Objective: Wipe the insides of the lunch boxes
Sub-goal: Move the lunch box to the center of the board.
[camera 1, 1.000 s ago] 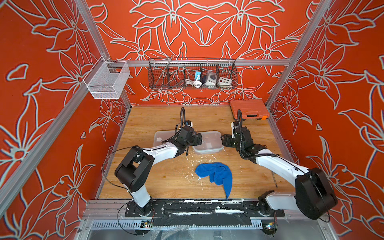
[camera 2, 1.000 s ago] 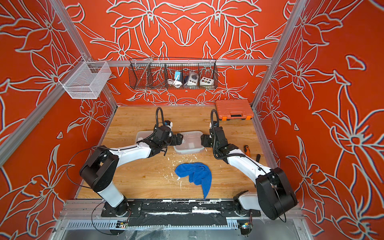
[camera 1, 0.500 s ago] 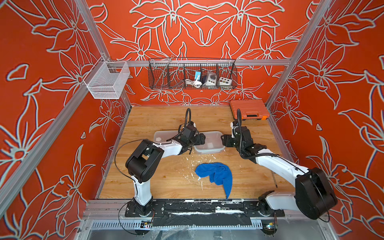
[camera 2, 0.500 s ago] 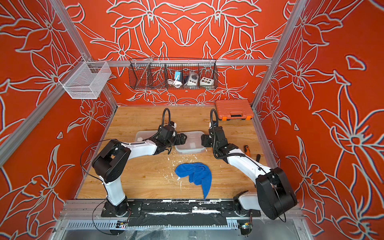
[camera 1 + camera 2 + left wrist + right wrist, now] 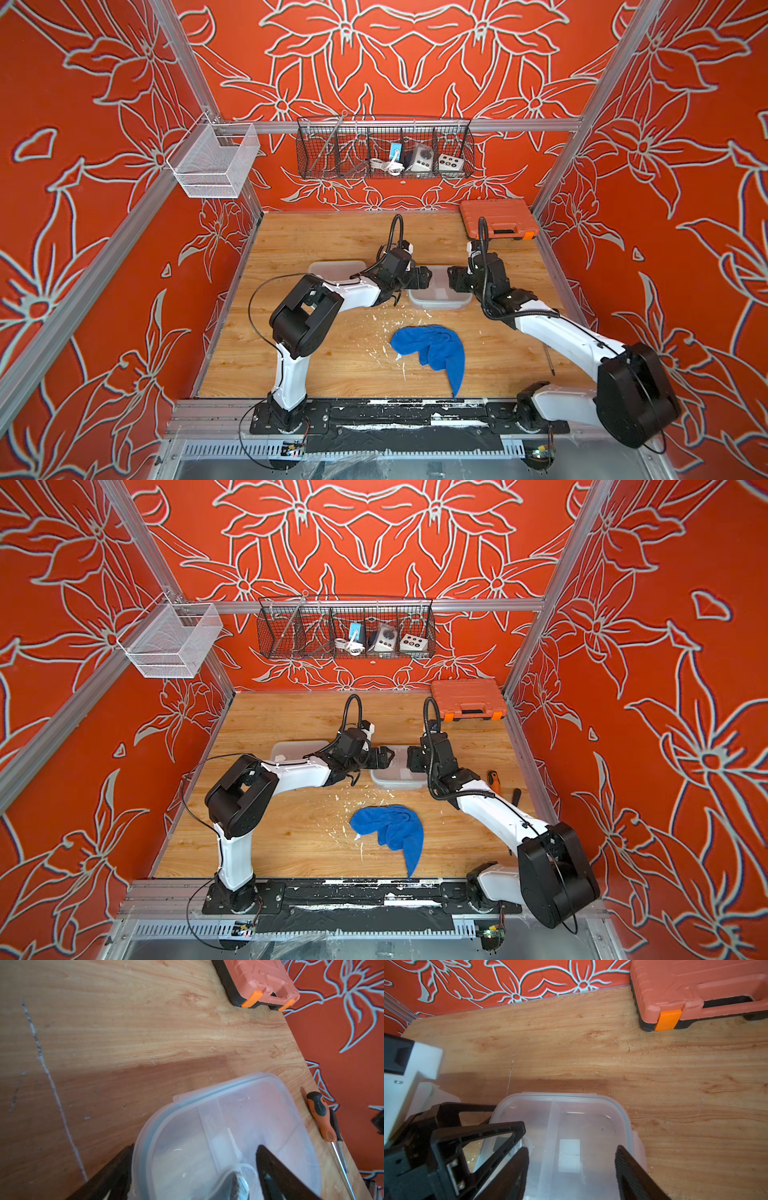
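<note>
Left claw (image 5: pixel 422 277) has moved right along with the divided lunch box (image 5: pixel 439 296), and now I've got it wide open and empty straddling that end wall, right claw (image 5: pixel 454 281) partly open and empty over the far end, so the box lies lengthwise between them.

**A robot test cell in a lab**
Aluminium framing (image 5: pixel 399 124) and flower-printed orange panels (image 5: pixel 415 50) boxed in a wooden tabletop (image 5: pixel 324 237). A left arm (image 5: pixel 291 374) and a right arm (image 5: pixel 561 332) stood bolted to a base rail (image 5: pixel 399 415) at 6 o'clock. A wire basket (image 5: pixel 386 147) of electrical gear hung at 12, and a tool case (image 5: pixel 496 216) lay at 1.
</note>
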Robot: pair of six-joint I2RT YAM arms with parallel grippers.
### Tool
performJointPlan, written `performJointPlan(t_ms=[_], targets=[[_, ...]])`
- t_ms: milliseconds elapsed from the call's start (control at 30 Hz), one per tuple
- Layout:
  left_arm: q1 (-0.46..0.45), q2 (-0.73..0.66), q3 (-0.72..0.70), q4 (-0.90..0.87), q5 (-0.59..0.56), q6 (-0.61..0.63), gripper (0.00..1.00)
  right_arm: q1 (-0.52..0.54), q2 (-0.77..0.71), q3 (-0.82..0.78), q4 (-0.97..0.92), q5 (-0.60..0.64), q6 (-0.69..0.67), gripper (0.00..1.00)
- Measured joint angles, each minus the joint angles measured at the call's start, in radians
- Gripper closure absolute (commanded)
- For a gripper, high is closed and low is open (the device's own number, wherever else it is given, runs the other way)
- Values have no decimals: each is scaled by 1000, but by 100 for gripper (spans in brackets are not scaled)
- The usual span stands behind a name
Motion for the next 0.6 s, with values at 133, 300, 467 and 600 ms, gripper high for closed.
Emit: performJointPlan(t_ms=[133, 300, 467, 600], targets=[[-2, 0, 12, 4, -13, 7, 6, 0, 2, -5, -2, 12, -8, 32], [0, -55, -28, -13, -88, 24, 2, 0, 2, -12, -1, 16, -13, 32], [28, -248, -153, 0, -141, -24, 2, 0, 2, -23, 3, 2, -32, 32], [56, -446, -300, 58, -167, -96, 2, 0, 2, -47, 9, -16, -35, 32]])
